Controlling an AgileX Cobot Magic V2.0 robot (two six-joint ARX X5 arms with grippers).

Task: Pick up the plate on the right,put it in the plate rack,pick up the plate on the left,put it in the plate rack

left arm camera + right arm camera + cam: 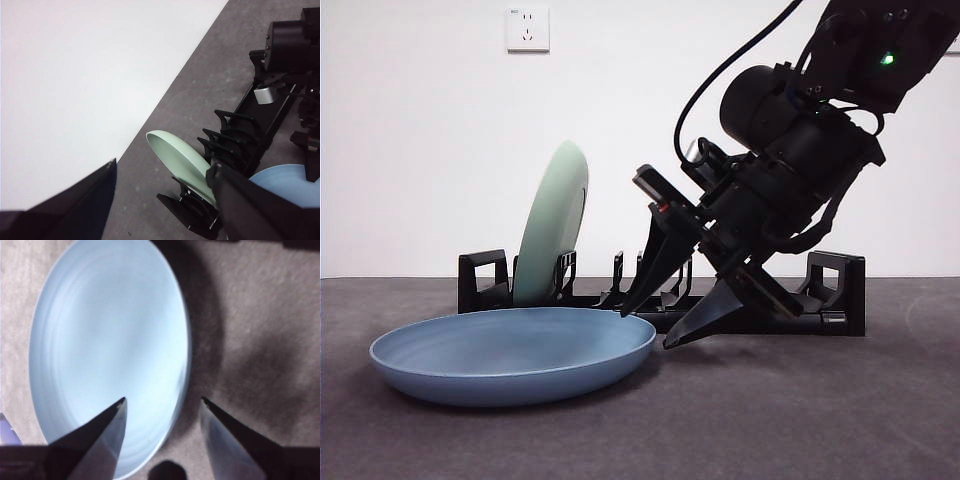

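Blue plate (515, 352) flat on the bench (800, 420).
Right gripper (655, 325), jaws apart, straddles its rim; green plate (552, 220) stands in the plate rack (835, 290).

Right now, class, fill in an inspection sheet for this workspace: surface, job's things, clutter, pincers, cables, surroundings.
Surface: dark grey table, matte and speckled.
Job's things: black plate rack at the back; pale green plate stands on edge in a slot near one end, leaning slightly; blue plate lies flat on the table in front of the rack.
Clutter: nothing seen.
Pincers: right pincer open, tilted down at the blue plate's rim, one jaw over the plate, one over the table beside it; left pincer open, holding nothing, looking toward the rack.
Cables: black cable arcs along the right arm.
Surroundings: white wall with a socket.
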